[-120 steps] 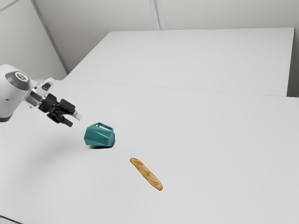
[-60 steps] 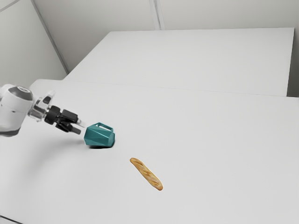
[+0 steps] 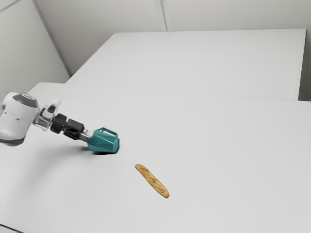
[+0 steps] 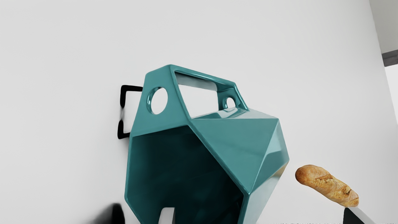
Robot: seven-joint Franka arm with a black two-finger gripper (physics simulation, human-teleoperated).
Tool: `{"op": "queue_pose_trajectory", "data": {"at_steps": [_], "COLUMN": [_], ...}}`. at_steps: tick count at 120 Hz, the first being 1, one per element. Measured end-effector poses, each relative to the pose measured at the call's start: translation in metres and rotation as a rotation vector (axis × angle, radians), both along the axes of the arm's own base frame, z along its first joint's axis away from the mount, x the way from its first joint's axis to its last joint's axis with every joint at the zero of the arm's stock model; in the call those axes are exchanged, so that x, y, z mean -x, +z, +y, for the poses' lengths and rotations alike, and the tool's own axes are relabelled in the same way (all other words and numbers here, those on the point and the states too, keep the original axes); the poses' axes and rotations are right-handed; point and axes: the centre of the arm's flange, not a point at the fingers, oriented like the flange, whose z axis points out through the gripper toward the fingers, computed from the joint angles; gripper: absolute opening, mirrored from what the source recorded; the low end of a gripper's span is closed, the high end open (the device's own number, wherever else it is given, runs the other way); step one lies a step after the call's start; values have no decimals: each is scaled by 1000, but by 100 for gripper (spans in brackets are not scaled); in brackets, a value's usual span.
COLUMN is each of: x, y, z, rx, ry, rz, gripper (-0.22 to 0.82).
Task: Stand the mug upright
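We had our gripper (image 3: 87, 135) spread wide at the mug (image 3: 103, 142), one finger (image 4: 168, 216) in front of or inside its mouth, we could not tell which, the other out past its side. The mug lay on its side on the table (image 3: 209, 150), mouth towards us. Beyond it, apart, we saw the bread (image 3: 152, 181), towards the exterior view's right.

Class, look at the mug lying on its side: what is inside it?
Inside the mug, dark walls show. One fingertip covers part of the opening, hiding what lies behind it; the depths are too dark to read.
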Motion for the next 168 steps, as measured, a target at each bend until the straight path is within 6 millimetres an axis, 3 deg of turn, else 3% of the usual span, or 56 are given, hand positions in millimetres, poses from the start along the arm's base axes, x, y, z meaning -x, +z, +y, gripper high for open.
{"op": "queue_pose_trajectory", "data": {"at_steps": [76, 125, 143, 168], "x": [-11, -11, -12, -14], "y": [-3, 1, 3, 18], "z": [-38, -43, -44, -50], "rx": [41, 44, 41, 31], "ry": [-79, -88, -92, -106], "rz": [-50, -71, -77, -100], "gripper": [58, -2, -11, -16]}}
